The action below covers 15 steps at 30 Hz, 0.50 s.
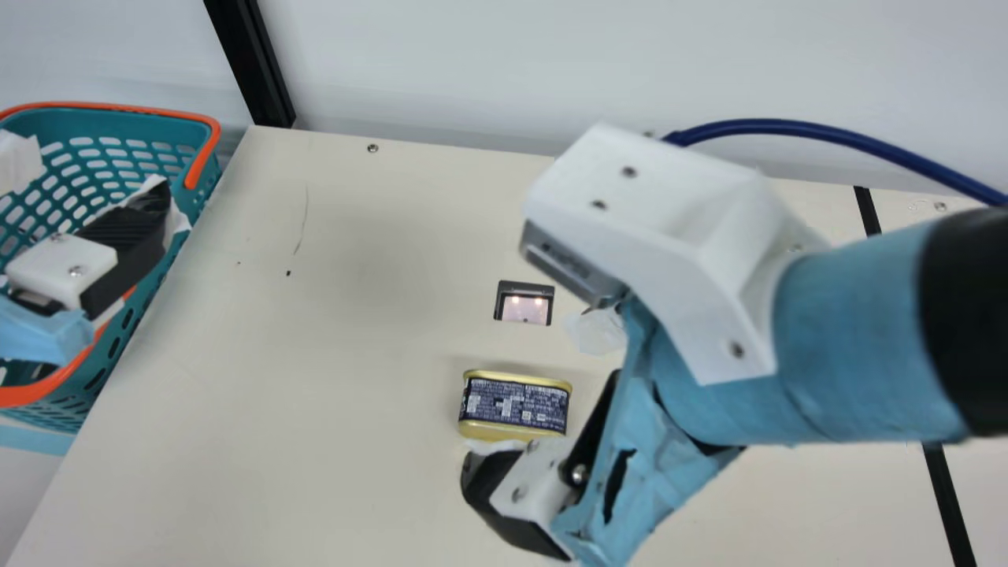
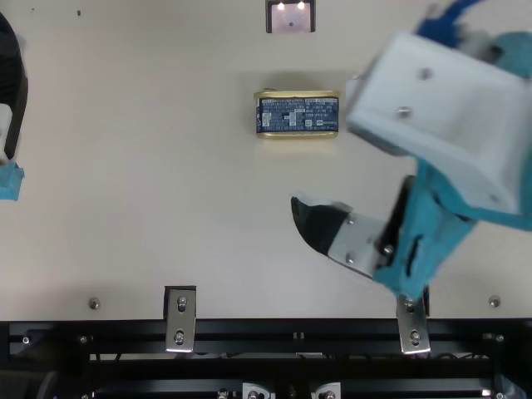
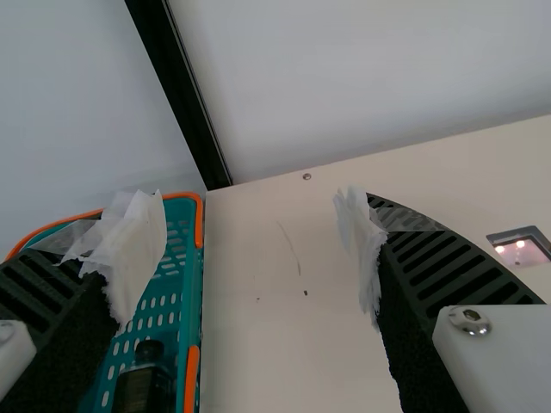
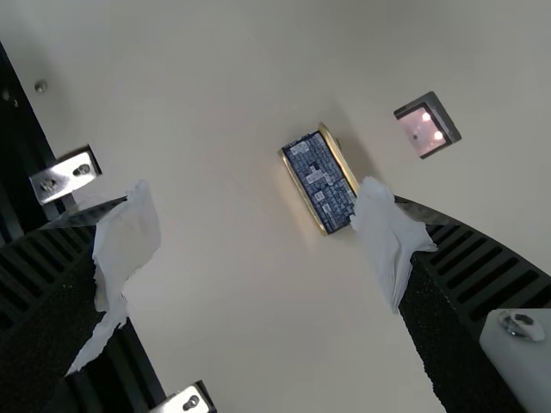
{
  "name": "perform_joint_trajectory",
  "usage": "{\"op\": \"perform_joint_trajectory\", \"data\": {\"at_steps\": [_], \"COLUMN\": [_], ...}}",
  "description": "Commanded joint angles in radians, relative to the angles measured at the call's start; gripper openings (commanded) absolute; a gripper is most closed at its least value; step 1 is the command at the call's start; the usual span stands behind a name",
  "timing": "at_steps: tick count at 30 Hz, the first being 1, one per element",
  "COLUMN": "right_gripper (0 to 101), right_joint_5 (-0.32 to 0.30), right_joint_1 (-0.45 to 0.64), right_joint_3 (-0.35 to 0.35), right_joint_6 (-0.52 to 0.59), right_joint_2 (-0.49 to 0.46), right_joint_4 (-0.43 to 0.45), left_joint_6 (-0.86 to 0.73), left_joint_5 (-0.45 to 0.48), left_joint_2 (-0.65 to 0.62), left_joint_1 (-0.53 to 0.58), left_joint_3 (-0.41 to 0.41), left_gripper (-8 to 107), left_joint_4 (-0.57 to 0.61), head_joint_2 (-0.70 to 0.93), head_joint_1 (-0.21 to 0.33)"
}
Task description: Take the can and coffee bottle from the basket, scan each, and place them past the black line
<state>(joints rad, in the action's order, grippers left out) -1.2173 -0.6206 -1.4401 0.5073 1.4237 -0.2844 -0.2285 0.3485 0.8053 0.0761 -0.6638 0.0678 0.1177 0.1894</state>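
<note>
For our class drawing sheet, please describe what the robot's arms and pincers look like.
The right arm has a black section, light blue wrapping, a white housing with screws and a dark blue cable. The left arm also has light blue wrapping. The left pincer and right pincer have black ribbed fingers, white screwed blocks and ragged white tips.

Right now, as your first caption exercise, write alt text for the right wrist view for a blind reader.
A gold-rimmed can lies label up on a cream table, beyond the right gripper, whose open fingers have torn white material at the tips. A small lit scanner window sits near the can.
</note>
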Motion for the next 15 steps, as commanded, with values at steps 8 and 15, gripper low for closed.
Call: {"op": "perform_joint_trajectory", "data": {"at_steps": [8, 15], "right_gripper": [101, 101], "right_joint_5": [-0.003, -0.003], "right_joint_1": [-0.059, -0.108], "right_joint_3": [-0.006, -0.049], "right_joint_6": [0.145, 0.201], "right_joint_2": [0.132, 0.230], "right_joint_4": [0.073, 0.150], "left_joint_6": [0.000, 0.000], "left_joint_5": [0.000, 0.000], "left_joint_2": [0.000, 0.000], "left_joint_1": [0.000, 0.000], "left_joint_3": [0.000, 0.000], "left_gripper": [90, 90], "left_joint_4": [0.000, 0.000], "head_joint_2": [0.000, 0.000], "head_joint_1": [0.002, 0.002]}}
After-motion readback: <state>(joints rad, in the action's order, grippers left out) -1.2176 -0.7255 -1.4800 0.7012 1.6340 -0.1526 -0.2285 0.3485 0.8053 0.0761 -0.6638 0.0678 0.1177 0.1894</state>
